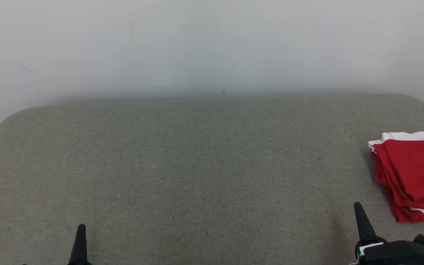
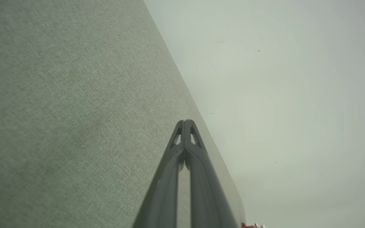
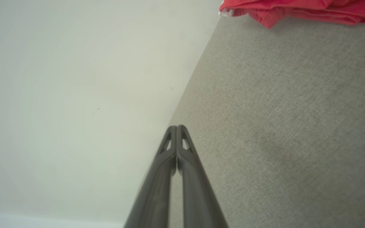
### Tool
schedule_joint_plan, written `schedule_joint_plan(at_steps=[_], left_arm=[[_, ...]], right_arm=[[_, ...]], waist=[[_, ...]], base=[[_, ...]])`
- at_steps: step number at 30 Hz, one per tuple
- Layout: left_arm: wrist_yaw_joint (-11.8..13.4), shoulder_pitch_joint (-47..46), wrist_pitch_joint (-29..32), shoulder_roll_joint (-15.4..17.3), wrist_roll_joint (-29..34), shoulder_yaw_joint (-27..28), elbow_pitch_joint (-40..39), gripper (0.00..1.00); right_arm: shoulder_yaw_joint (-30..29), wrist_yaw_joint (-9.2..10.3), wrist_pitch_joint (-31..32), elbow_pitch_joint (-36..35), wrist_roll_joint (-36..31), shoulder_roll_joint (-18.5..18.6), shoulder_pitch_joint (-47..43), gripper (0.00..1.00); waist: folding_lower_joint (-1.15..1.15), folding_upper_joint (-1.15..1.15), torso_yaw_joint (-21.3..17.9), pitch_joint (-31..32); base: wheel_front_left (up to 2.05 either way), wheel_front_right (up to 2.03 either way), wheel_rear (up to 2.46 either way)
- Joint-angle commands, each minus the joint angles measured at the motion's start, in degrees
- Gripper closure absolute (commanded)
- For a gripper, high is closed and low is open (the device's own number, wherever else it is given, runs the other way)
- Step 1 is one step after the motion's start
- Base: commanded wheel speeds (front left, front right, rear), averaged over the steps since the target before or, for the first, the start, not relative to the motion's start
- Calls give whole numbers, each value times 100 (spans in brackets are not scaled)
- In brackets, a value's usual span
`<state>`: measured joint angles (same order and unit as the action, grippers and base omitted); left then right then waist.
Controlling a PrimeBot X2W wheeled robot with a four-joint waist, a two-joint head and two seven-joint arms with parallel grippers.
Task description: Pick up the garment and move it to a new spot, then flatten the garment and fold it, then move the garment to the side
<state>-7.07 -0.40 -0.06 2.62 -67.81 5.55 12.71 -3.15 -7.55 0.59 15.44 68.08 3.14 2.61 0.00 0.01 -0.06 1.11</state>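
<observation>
Well, folded red garment [image 1: 414, 173], perhaps a logo [image 1: 419, 211].

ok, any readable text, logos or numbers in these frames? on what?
No legible text.
Red garment: small white mark near its lower edge, too small to read.
White tag at the base of the right gripper: blank or too blurred to tell.

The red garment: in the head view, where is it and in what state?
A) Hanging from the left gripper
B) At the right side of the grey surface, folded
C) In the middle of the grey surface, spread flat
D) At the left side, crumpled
B: the red garment lies folded in layers at the right side of the grey surface, apart from the right gripper, which is shut and holds nothing.
</observation>
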Motion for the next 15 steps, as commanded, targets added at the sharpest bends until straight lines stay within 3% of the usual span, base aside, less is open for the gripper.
schedule_joint_plan(at_steps=[1, 15], left_arm=[[-21, -149, 37, 28, -125, 19, -25, 100], [-34, -284, 226, 31, -842, 46, 23, 100]], right_arm=[[-31, 6, 38, -76, 110, 0, 112, 100], [-131, 8, 206, -99, 818, -9, 196, 100]], waist=[[0, -1, 0, -2], [0, -1, 2, -34]], base=[[0, 0, 0], [0, 0, 0]])
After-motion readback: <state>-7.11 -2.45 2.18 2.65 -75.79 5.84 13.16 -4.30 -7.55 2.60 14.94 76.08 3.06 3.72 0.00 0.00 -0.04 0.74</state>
